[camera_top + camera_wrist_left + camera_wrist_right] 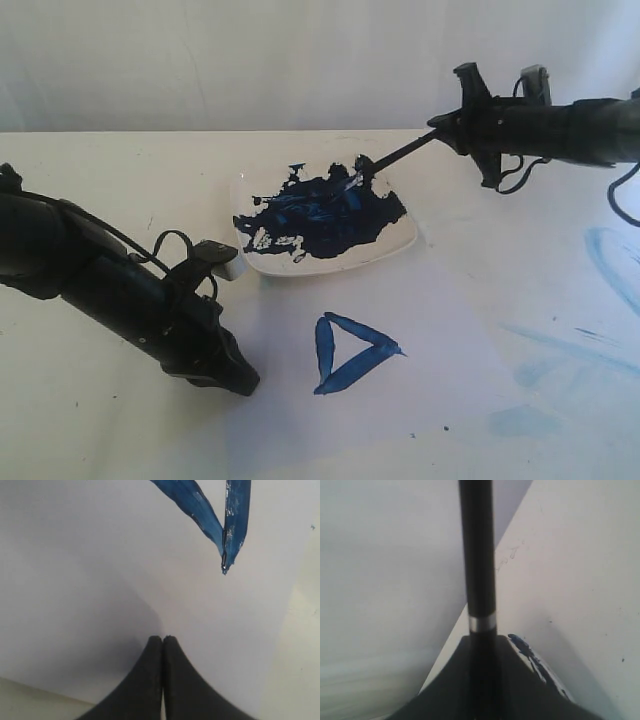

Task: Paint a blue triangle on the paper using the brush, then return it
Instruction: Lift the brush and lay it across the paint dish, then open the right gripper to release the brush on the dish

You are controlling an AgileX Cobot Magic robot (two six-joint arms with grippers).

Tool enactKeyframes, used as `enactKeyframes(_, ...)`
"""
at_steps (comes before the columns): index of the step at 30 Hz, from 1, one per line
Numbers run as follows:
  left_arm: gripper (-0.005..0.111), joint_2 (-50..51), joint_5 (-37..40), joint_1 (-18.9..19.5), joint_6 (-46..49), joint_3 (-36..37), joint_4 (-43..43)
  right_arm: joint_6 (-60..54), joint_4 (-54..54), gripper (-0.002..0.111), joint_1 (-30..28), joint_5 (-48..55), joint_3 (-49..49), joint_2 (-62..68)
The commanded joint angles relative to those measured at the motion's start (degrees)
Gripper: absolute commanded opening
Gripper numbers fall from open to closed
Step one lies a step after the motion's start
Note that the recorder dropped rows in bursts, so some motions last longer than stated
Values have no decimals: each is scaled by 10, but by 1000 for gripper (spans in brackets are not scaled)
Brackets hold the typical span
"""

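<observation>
The dish (398, 244) sat on the table (120, 180), in the middle. The triangle (324, 350) lay on the paper (100, 580), just in front of the dish. The brush (405, 152) pointed in from the right, its tip in the dish.

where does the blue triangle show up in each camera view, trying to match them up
exterior view: blue triangle low centre, in front of the dish.
left wrist view: only one corner of it, ahead of the left gripper.
right wrist view: not in it.
shared landmark: the left gripper, shut, beside the triangle in both views that show it.
</observation>
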Motion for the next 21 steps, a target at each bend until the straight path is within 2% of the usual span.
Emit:
enactKeyframes(1,0,-2,8,-3,0,0,-4,6,0,0,5,21,-31,29)
enactKeyframes(10,0,-2,8,-3,0,0,-5,19,0,0,23,-3,-99,75)
enactKeyframes(15,0,-2,8,-3,0,0,-5,26,0,0,49,-31,-114,94)
enactKeyframes(21,0,-2,8,-3,0,0,-5,49,0,0,50,-26,-114,119)
